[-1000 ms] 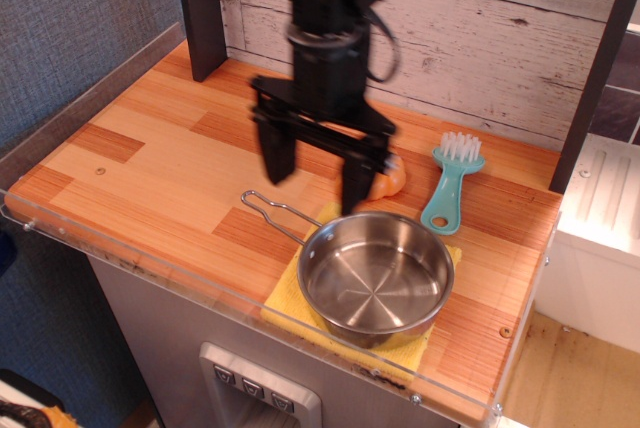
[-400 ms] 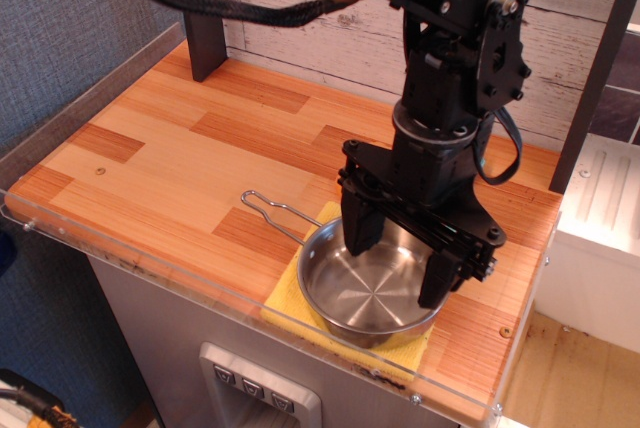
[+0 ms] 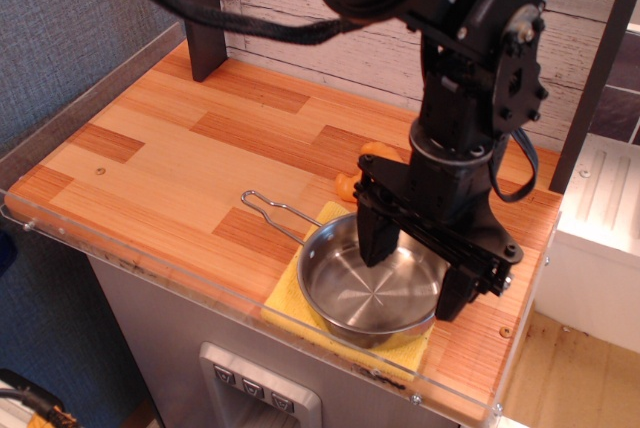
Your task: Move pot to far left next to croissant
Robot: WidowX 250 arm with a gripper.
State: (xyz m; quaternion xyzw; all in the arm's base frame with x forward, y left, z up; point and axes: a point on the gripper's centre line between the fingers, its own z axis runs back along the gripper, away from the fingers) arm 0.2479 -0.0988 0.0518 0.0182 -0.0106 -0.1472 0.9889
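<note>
Tool [image 3: 413,276] spread wide, one finger inside the pot [image 3: 365,290] and one outside its right rim, at the frame's lower centre on a yellow cloth [image 3: 300,300]; its handle points upper left, croissant [image 3: 358,174] just behind on the tabletop [image 3: 170,158].

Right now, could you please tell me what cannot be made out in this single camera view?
- Orange-yellow toy croissant: mostly hidden behind the arm; only its left end shows.
- Black gripper: its jaws are spread, but whether the right finger touches the rim cannot be told.
- Shiny steel pot: its right rim is covered by that finger.
- Yellow cloth: mostly under the pot.
</note>
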